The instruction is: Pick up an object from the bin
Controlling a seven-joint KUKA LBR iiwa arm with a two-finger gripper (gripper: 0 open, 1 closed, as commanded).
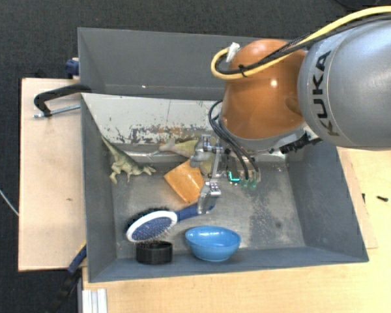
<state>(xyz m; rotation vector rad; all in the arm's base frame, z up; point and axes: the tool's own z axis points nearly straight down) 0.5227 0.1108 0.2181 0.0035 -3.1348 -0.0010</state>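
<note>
The robot arm's claw (209, 173) hangs with its fingers apart just right of the orange block (184, 182) in the grey bin (94, 194). A blue-and-white brush (153, 225) lies just below the block, a blue bowl (212, 242) lower still.

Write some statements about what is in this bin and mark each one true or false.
1. The blue bowl sits next to the black cap at the bin's near wall. True.
2. The brush lies bristles down. False: its blue bristle face points up.
3. The green toy lizard lies in the bin's right half. False: it lies at the left, towards the back.
4. The jaws are down beside the orange block in the middle of the bin. True.
</note>
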